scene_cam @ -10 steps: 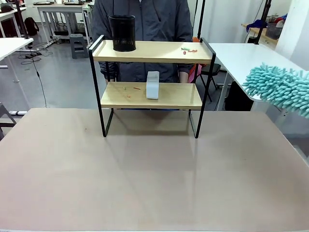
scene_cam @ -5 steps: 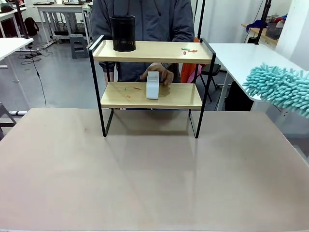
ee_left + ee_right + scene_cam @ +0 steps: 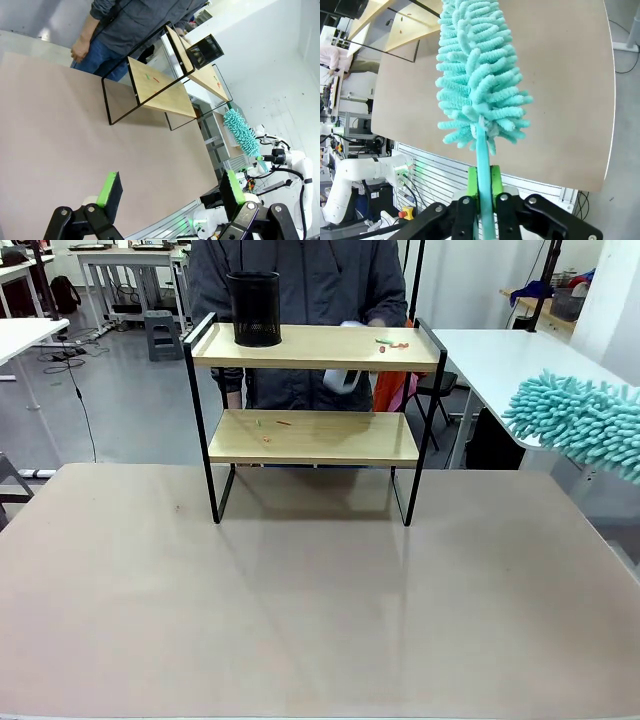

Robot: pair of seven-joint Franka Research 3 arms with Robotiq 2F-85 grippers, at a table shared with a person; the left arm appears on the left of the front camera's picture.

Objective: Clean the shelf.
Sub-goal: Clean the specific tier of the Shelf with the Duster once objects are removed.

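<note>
The shelf [image 3: 312, 436] stands at the far middle of the table, its frame black and its two boards light wood. Small red and green scraps [image 3: 392, 343] lie on the upper board's right end, and more scraps [image 3: 271, 426] lie on the lower board. A black mesh pen holder [image 3: 254, 308] stands upper left. Behind the shelf, the person holds a white box [image 3: 343, 380] lifted off the lower board. My right gripper [image 3: 484, 187] is shut on the handle of a teal fluffy duster [image 3: 477, 75], which hangs at the right [image 3: 580, 425], away from the shelf. My left gripper [image 3: 171, 189] is open over the table, far from the shelf [image 3: 160, 87].
The brown table top [image 3: 320, 610] lies bare in front of the shelf. A person in a grey jacket [image 3: 300, 280] stands right behind the shelf. White tables [image 3: 510, 355] stand at the far right and far left.
The person's hand reached in behind the lower board and lifted the white box up off it. The duster and both arms have stayed where they were.
</note>
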